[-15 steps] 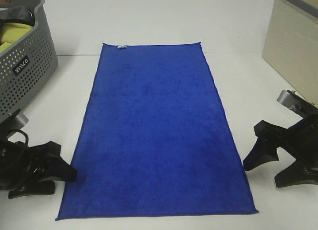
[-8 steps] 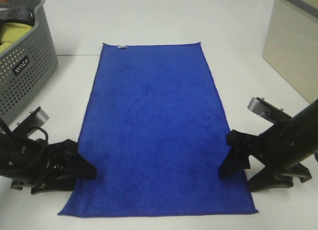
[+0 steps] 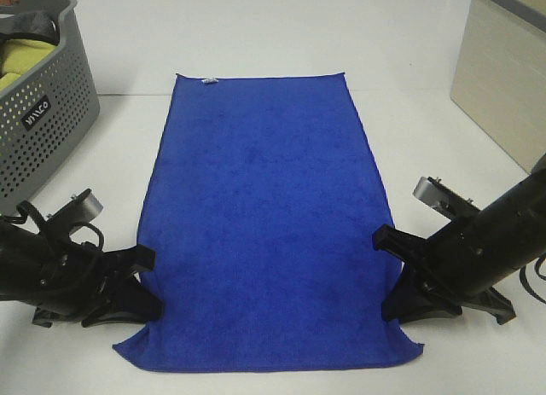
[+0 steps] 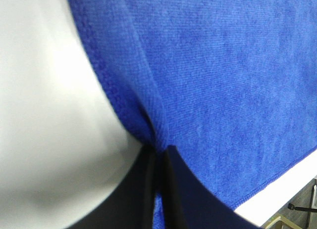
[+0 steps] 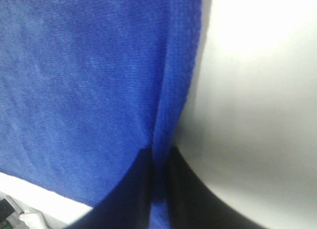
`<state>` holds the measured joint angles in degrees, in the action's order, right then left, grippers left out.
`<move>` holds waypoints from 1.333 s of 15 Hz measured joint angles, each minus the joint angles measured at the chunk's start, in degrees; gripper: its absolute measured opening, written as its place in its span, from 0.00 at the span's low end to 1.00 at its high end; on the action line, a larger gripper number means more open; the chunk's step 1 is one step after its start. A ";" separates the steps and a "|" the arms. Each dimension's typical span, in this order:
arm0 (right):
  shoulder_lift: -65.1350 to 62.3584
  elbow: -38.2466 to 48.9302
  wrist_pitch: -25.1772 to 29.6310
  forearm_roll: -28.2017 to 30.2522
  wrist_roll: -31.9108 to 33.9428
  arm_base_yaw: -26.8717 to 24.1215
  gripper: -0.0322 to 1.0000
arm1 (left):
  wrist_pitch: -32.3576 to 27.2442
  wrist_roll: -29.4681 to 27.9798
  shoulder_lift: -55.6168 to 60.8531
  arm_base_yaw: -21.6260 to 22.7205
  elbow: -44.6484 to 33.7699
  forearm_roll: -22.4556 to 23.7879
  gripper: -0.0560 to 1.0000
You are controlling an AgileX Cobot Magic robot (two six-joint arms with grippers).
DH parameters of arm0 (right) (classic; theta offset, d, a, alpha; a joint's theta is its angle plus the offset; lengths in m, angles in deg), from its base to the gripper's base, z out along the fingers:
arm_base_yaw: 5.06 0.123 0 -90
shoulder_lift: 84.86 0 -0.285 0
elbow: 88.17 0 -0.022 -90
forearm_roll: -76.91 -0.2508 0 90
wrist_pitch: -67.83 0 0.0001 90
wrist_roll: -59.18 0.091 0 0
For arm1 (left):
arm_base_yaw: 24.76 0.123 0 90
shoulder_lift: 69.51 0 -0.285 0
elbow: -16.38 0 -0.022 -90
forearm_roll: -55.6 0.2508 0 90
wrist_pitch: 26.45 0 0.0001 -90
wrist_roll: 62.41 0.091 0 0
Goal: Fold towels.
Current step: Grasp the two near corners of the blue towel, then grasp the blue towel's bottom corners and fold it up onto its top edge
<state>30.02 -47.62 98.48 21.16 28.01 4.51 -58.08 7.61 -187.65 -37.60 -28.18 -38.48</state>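
A royal-blue towel (image 3: 269, 216) lies flat and lengthwise on the white table, its small white tag (image 3: 209, 80) at the far short edge. My left gripper (image 3: 143, 280) is shut on the towel's left long edge near the front corner. The left wrist view shows the edge (image 4: 143, 115) pinched into a ridge between the black fingers (image 4: 176, 189). My right gripper (image 3: 394, 271) is shut on the right long edge, opposite the left one. In the right wrist view the hem (image 5: 166, 125) is bunched between the fingers (image 5: 185, 189). Both front corners are drawn inward.
A grey perforated basket (image 3: 43, 113) with a yellow-green cloth (image 3: 21, 58) inside stands at the back left. A beige box (image 3: 503, 79) stands at the back right. The table's front edge runs just beyond the towel's near hem.
Both grippers slid inward onto the towel's long edges and closed on them. The towel's front corners have pulled in and the near hem has shortened.
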 joint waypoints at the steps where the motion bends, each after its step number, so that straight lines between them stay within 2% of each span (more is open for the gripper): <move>1: 0.11 0.00 -0.06 0.34 0.00 0.00 0.04 | 0.17 0.00 0.00 0.00 0.00 0.06 0.06; 4: -0.92 0.69 -0.29 0.97 0.29 0.00 0.03 | 0.80 -1.55 1.66 0.00 -0.57 2.29 0.06; 6: -5.56 5.96 -3.15 2.52 0.52 0.00 0.03 | 1.26 -2.58 6.76 0.00 -4.30 3.09 0.06; 9: -10.66 12.83 -3.95 2.86 0.52 0.00 0.03 | 0.86 -2.81 11.63 0.00 -11.34 3.32 0.06; 12: -13.69 14.84 -4.24 3.09 0.57 0.00 0.03 | 0.63 -3.04 14.95 0.00 -14.04 3.15 0.06; 16: -14.32 10.08 -2.64 4.58 0.63 0.00 0.03 | 0.17 -4.18 16.16 0.00 -10.37 1.66 0.06; 17: -14.04 2.86 -2.23 5.50 1.15 0.00 0.03 | 1.72 -7.56 16.10 0.00 -5.10 2.23 0.06; 20: -9.74 -10.83 -0.63 10.54 5.21 0.00 0.03 | 3.95 -15.01 13.58 0.00 5.96 8.71 0.06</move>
<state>20.28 -58.45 97.85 31.70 33.22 4.51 -54.13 -7.41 -174.07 -37.60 -22.22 -29.77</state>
